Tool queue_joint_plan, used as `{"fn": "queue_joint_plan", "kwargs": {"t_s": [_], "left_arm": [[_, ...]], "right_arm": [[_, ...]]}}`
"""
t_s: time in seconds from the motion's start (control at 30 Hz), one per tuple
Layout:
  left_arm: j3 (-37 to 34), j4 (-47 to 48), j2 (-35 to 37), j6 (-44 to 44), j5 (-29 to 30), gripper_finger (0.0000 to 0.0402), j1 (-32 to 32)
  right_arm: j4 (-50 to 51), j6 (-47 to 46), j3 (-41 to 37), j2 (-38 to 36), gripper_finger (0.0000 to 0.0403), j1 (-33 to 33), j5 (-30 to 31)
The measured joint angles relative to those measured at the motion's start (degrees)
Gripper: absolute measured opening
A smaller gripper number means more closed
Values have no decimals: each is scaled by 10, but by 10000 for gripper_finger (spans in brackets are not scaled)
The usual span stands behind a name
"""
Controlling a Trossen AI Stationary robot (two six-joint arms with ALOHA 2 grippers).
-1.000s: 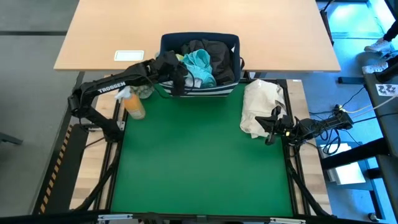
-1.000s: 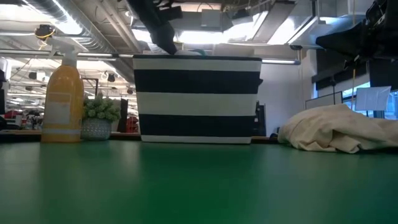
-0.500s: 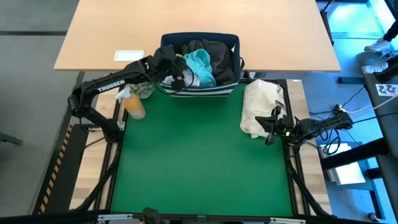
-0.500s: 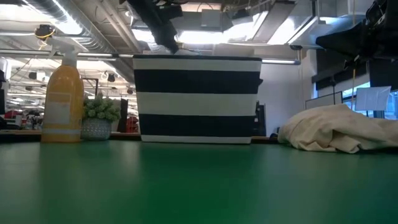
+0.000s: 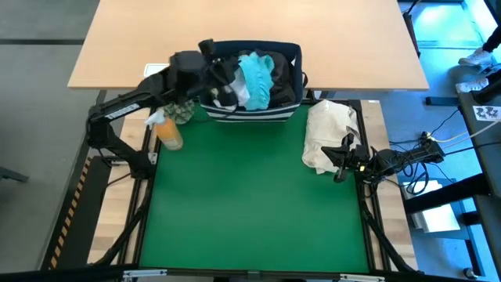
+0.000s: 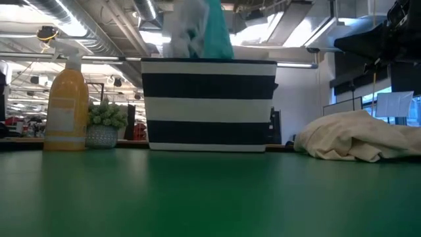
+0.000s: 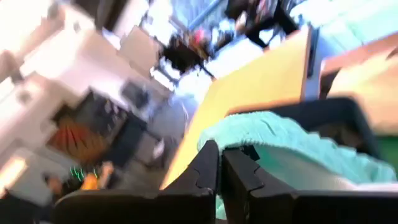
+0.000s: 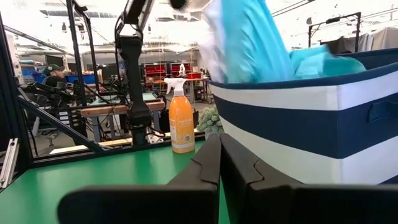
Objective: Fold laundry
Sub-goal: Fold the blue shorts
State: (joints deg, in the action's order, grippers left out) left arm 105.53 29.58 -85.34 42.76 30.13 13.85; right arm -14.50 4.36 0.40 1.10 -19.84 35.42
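Observation:
The laundry lies in a navy bin with a striped base [image 5: 250, 110] at the green mat's far edge. My left gripper [image 5: 228, 77] is above the bin's left part, shut on the turquoise garment [image 5: 254, 77]. The garment rises above the bin's rim in the low view [image 6: 212, 33] and in the right wrist view [image 8: 249, 43]. Dark garments [image 5: 274, 70] stay in the bin. My right gripper [image 5: 338, 163] waits shut at the mat's right edge, beside the cream bundle [image 5: 329, 135]. My left gripper pinches a raised part of the turquoise garment [image 7: 249, 134] between its two shut fingers; one layer or several, I cannot tell. The fingers come nearly level from the table's left side. The garment hangs below them, its lower part [image 5: 258, 98] still in the bin.
An orange spray bottle [image 5: 168, 131] and a small potted plant [image 5: 182, 113] stand left of the bin. A wooden table [image 5: 250, 23] with a white card [image 5: 163, 70] lies beyond. The green mat [image 5: 250, 204] is bare in the middle and near.
My left gripper has risen out of the bin and drawn back a little toward the table's left and far edges, tipping up toward level. The turquoise garment's upper part has come up with it above the rim, while the rest has stayed in the bin.

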Motion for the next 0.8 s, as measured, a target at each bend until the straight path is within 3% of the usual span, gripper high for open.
{"fn": "queue_joint_plan", "kwargs": {"t_s": [0.17, 0.3, 0.47, 0.63, 0.8], "left_arm": [[73, 5, 0, 63, 81, 1, -117], [110, 6, 1, 58, 100, 1, -217], [112, 45, 0, 35, 149, 0, -328], [109, 119, -6, -58, 250, 0, -408], [76, 193, -5, -196, 263, 0, -435]], "right_arm": [[0, 0, 0, 0, 5, 0, 0], [-15, 0, 0, 0, 5, 0, -2], [-80, 0, 15, 0, 5, 0, -98], [-88, 10, 43, 31, 5, 0, -124], [-131, 47, 68, 125, 5, 0, -110]]}}
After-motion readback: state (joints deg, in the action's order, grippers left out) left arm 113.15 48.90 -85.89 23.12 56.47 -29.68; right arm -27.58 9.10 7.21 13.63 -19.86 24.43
